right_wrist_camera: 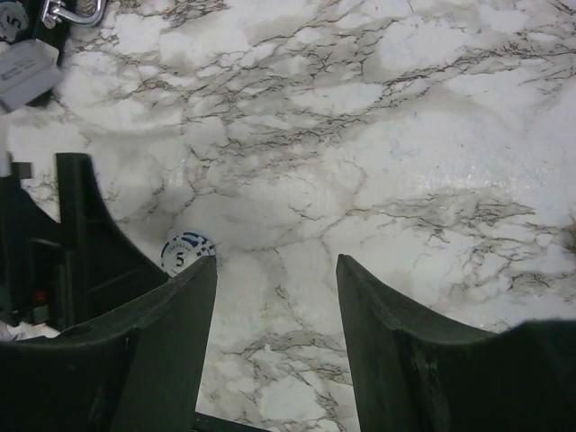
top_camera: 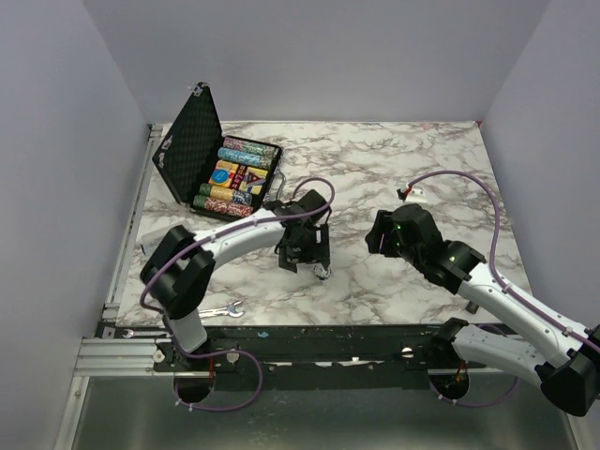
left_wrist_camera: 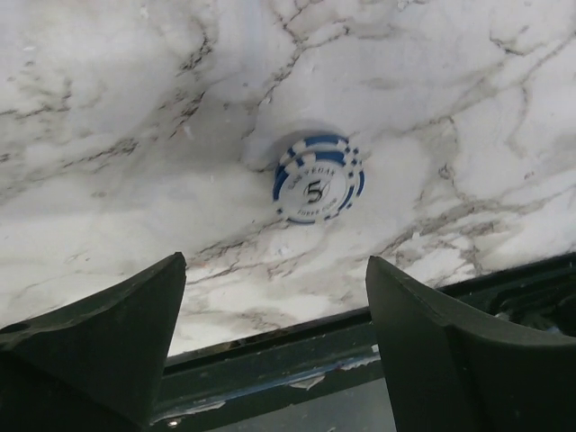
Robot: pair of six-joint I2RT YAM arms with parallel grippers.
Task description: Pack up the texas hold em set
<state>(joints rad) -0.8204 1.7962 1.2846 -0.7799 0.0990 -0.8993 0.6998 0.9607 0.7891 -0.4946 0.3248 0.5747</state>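
Observation:
The black hinged case (top_camera: 190, 141) stands open at the back left, with rows of multicoloured chips (top_camera: 236, 178) and a dark red triangle (top_camera: 251, 174) inside. A small stack of white-and-blue chips, the top one marked 5, lies on the marble, also seen in the right wrist view. My left gripper (left_wrist_camera: 274, 261) hangs open just above the marble, the chips lying beyond its fingertips and untouched. My right gripper (right_wrist_camera: 276, 261) is open over bare marble, with the chips just past its left finger. Neither gripper holds anything.
A silver wrench (top_camera: 225, 308) lies near the table's front left edge. A small white-and-dark piece (top_camera: 415, 194) at the right is part of the right arm, by its cable. The left arm's gripper (right_wrist_camera: 76, 243) fills the left of the right wrist view.

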